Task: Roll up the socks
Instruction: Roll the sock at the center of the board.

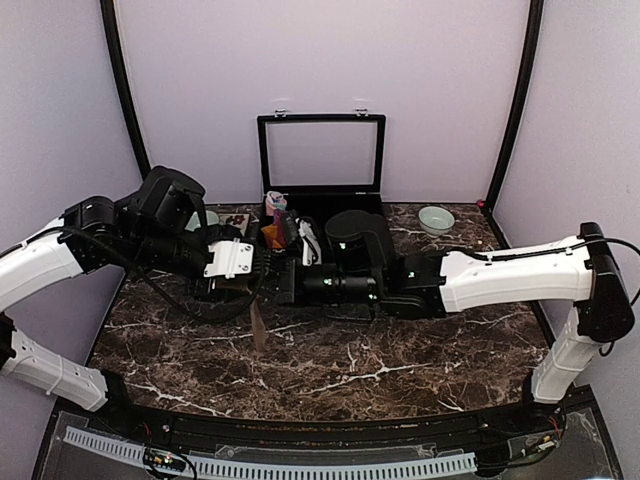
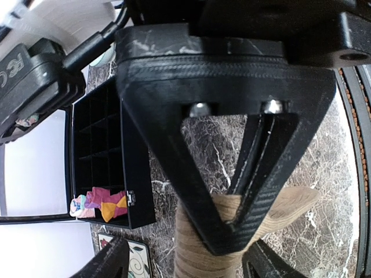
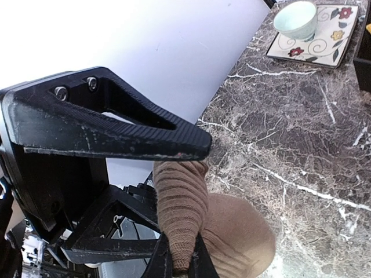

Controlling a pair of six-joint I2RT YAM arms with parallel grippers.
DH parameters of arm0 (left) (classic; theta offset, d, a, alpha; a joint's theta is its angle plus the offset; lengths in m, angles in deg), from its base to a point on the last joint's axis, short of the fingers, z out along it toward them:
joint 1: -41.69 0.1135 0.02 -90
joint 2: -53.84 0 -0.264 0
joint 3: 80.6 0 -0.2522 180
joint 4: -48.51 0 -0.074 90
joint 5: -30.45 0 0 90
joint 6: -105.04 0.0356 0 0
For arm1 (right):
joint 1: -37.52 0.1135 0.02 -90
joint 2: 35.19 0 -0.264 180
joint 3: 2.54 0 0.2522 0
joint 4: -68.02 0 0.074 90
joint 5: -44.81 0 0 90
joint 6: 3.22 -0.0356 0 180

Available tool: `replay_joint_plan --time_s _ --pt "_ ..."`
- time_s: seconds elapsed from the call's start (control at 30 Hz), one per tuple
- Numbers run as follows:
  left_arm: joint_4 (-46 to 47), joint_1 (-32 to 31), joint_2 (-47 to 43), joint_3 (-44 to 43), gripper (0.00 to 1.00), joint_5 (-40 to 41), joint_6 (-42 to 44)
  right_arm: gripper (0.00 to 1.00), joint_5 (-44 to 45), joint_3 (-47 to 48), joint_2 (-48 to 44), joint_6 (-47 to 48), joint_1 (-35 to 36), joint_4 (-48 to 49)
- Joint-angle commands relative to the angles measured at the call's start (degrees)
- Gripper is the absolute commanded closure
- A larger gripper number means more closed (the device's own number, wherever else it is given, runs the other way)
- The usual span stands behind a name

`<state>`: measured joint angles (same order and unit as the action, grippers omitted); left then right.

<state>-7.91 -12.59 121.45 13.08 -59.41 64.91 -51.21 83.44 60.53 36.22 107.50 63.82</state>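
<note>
- tan sock: held up between the two arms near the middle of the table, loose end hanging below them; contact with the marble cannot be told
- left tool: jaws still part open, the sock between its fingers
- right tool: jaws drawn together on the sock, pinching a fold at the fingertips
- handling, as judged: light, soft and limp; the knit offers grip but will stretch and sag; not fragile
- hold point, as judged: across the full width at the cuff, close to the fold, so the roll comes out tight
- colourful bundle: in a corner compartment of the divided case
</note>
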Motion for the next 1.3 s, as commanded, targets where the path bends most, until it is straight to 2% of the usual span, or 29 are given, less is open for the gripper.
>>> replay_joint_plan --time_s 0.0,0.2,0.33,0.5,0.67,0.7,0.77,0.9,0.97,1.03,1.13,1.27 --pt "1.9 -0.5 0.1 2.0 0.31 3.2 0.4 1.00 -3.2 0.4 1.4 -2.7 -0.2 5.7" --pt "3.7 -0.5 -0.8 5.6 0.26 7.0 1.5 1.00 -3.9 -2.0 0.7 -5.4 -0.3 10.2" --pt "5.6 -0.5 -1.1 6.9 0.27 9.9 2.7 1.00 -5.3 -1.6 1.4 -6.5 -0.3 11.4" --pt "9.4 -0.5 -1.7 6.6 0.47 13.4 4.2 1.00 -6.0 -2.1 1.7 -8.0 -0.3 12.1" --pt "10.2 -0.5 -2.1 6.2 0.54 13.9 4.8 1.00 -6.2 -2.4 1.8 -8.9 -0.3 12.6" --pt "10.0 -0.5 -2.1 6.1 0.57 13.6 4.8 0.96 -6.2 -2.3 1.9 -9.0 -0.3 12.6" --pt "8.2 -0.5 -2.1 5.5 0.65 11.7 4.5 0.82 -5.7 -2.0 1.8 -8.5 -0.3 11.9" --pt "1.3 -0.4 -0.6 2.3 0.94 4.8 0.9 0.60 -3.0 -1.0 0.7 -5.9 -0.4 7.1" --pt "-2.2 0.1 0.4 0.9 0.99 -0.8 -1.3 0.38 -1.4 -0.1 0.0 -2.8 -0.3 3.4" --pt "-5.3 0.8 1.4 0.1 1.00 -5.6 -3.2 0.03 0.5 1.3 -0.8 1.6 0.1 -1.2" --pt "-13.7 2.8 5.7 -2.9 1.00 -14.2 -6.3 0.00 5.6 3.0 -2.3 9.8 1.8 -7.1" --pt "-20.5 8.3 11.0 -7.7 1.00 -25.1 -8.5 0.04 12.8 -0.8 -6.2 17.1 4.2 -9.2"
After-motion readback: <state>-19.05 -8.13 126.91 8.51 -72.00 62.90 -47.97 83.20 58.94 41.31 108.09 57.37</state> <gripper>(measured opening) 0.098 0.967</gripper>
